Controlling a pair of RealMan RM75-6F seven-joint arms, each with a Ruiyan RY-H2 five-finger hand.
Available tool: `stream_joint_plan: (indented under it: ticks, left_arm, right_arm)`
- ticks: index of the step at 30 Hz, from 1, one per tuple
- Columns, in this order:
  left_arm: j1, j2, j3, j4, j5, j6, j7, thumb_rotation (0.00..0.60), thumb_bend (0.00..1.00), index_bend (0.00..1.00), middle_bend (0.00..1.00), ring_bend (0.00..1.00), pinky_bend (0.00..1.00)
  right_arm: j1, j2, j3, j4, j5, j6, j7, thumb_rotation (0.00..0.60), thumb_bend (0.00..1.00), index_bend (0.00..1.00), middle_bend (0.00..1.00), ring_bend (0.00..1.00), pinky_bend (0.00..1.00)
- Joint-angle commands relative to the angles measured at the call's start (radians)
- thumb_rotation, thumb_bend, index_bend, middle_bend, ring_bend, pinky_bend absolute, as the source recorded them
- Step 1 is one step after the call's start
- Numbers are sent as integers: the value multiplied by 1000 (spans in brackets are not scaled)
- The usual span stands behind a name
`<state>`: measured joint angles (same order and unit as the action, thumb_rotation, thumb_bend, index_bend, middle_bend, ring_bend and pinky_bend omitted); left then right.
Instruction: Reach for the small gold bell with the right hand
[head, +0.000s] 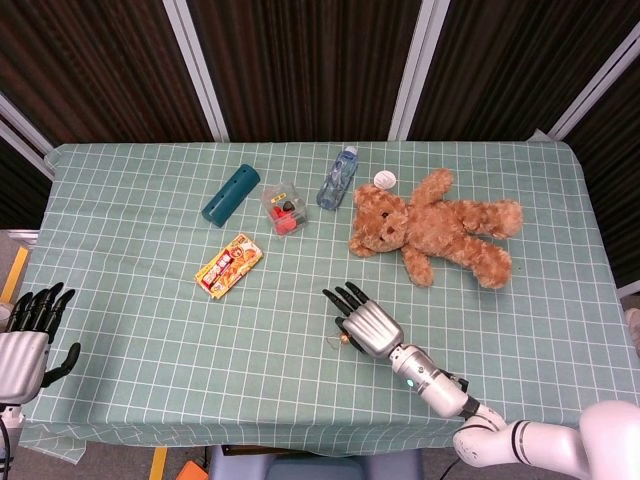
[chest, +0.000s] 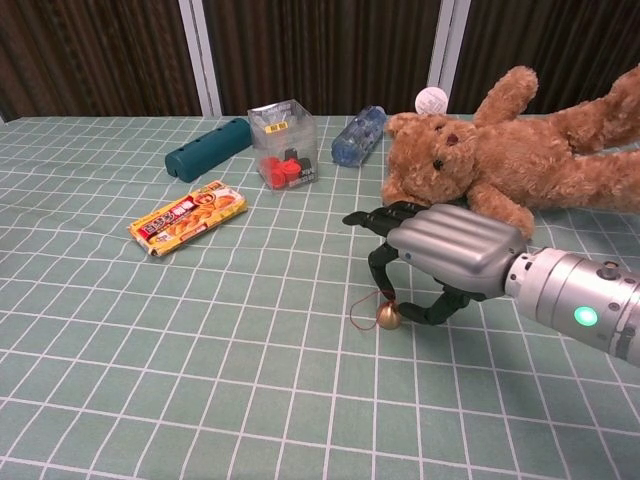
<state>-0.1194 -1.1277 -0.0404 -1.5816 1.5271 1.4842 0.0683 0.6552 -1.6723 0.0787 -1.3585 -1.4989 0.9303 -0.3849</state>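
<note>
The small gold bell (chest: 388, 316) lies on the green checked cloth with a thin red loop trailing to its left. In the head view only a sliver of the bell (head: 342, 341) shows at the hand's left edge. My right hand (chest: 445, 255) arches right over it, fingers curved down at its far side and thumb low at its right. The fingertips (chest: 381, 279) hang just above the bell, and I cannot tell if they touch it. From above, the right hand (head: 365, 322) partly covers the spot. My left hand (head: 22, 340) hangs with spread fingers off the table's left front corner, holding nothing.
A brown teddy bear (chest: 500, 160) lies just behind the right hand. Further back stand a clear box of red pieces (chest: 285, 143), a plastic bottle (chest: 358, 135) and a teal tube (chest: 208, 147). A snack packet (chest: 188, 218) lies to the left.
</note>
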Motion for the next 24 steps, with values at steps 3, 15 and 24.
stream_joint_plan:
  ticks: [3,15,24]
  left_arm:
    - [-1,0,1,-1,-1,-3,1,600,408,0,0,0,28]
    - [-1,1,1,0,-2,-3,0,600,410,0,0,0,28]
    - [-1,0,1,5,1,0,-5,600,411,0,0,0,28]
  right_arm:
    - [3,-2,-5,1,3,6,-1,600,463,676,33,0,0]
    - [11,-5,-12,-2,20,9,-15,600,498,703,46,0,0]
    - [15,-10,-15,-1,30,14,-19,600,540,732,60,0,0]
